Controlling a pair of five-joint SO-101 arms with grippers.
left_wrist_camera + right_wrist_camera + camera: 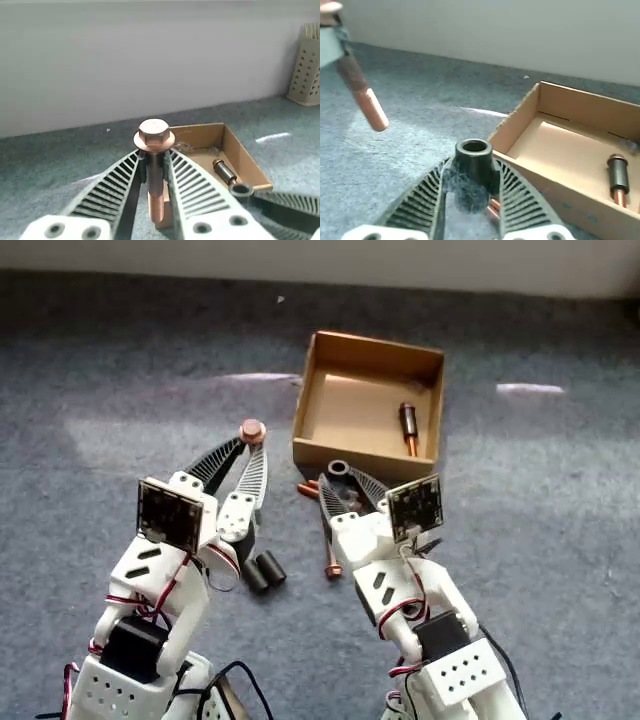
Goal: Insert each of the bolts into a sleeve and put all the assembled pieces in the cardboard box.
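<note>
Our left pincer clamps a copper-coloured flanged metal bolt roughly upright, head up, just beside the open brown cardboard box, at its near corner on the left arm's side. Our right pincer grips a black cylindrical metal sleeve, bore upward, just before the box's near wall. The bolt must travel sideways toward the sleeve, then down. Inside the box lies one assembled bolt-and-sleeve piece.

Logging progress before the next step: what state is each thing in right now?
left gripper: shut on bolt, held upright, head up.
right gripper: shut on sleeve, bore facing up.
cardboard box: open, one assembled piece lying inside.
loose sleeves: two, lying on carpet, unassembled.
loose bolts: lying on carpet, unassembled.
</note>
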